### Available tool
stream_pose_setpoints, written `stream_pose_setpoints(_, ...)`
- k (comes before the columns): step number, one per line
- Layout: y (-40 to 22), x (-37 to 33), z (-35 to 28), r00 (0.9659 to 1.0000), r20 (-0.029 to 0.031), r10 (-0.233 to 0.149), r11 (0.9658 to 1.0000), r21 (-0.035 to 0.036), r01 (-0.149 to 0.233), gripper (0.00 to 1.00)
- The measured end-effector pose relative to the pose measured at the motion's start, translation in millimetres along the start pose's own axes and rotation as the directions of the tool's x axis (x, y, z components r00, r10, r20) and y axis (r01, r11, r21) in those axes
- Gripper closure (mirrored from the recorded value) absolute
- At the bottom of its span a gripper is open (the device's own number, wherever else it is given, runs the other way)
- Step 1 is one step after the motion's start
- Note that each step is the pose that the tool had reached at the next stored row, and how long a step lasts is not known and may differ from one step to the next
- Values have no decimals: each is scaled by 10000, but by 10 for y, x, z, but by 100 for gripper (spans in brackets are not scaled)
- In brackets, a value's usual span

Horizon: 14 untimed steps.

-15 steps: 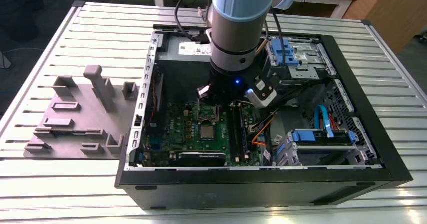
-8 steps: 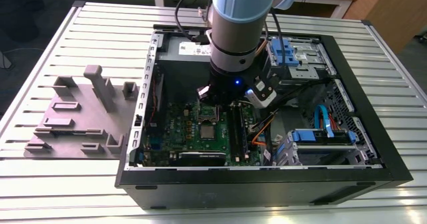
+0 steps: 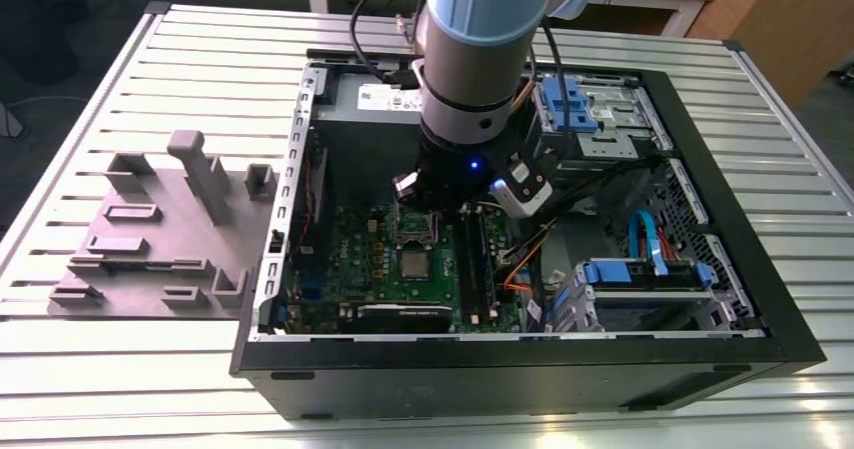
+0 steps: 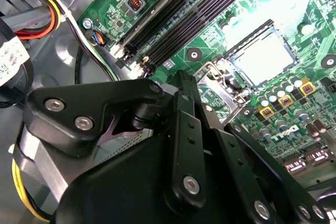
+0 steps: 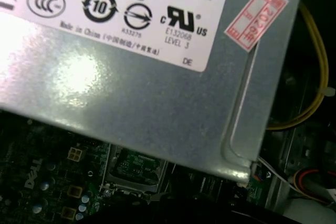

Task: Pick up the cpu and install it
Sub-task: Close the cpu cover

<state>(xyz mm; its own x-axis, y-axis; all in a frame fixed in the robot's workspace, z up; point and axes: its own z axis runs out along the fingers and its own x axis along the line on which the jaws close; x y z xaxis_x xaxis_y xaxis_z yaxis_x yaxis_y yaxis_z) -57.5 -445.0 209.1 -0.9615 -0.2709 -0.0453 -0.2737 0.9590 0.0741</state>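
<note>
One small silvery square, the cpu, lies flat inside the dark socket on the green motherboard in the second wrist view, and its top catches the light. You can see the socket's metal frame standing open just beside it, between the cpu and the tool. The tool's black linkage is in the foreground of that view, apart from the cpu and not touching it. The tool is fully shut, and it holds nothing. Long black memory sticks run side by side near the socket.

In the exterior view you find the cpu just below the centre of the frame, with the memory sticks on the exterior view's right of it. The arm comes down from the upper middle of the frame and ends over the board, close to the open frame.

In the first wrist view, the grey power-supply box carries a white label and a red sticker, and yellow wires run past its corner.

The open computer case lies on the slatted table. A grey fixture block rests on the table to the exterior view's left of the case. Blue drive brackets sit inside the case on the exterior view's right.
</note>
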Motion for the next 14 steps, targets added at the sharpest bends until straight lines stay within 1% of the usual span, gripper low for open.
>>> stream_pose_setpoints(6, -2, 1, 29, 10000, -1, 0, 10000, -2, 0, 90)
stream_pose_setpoints(14, -2, 4, 42, 10000, -2, 0, 10000, 0, 0, 90)
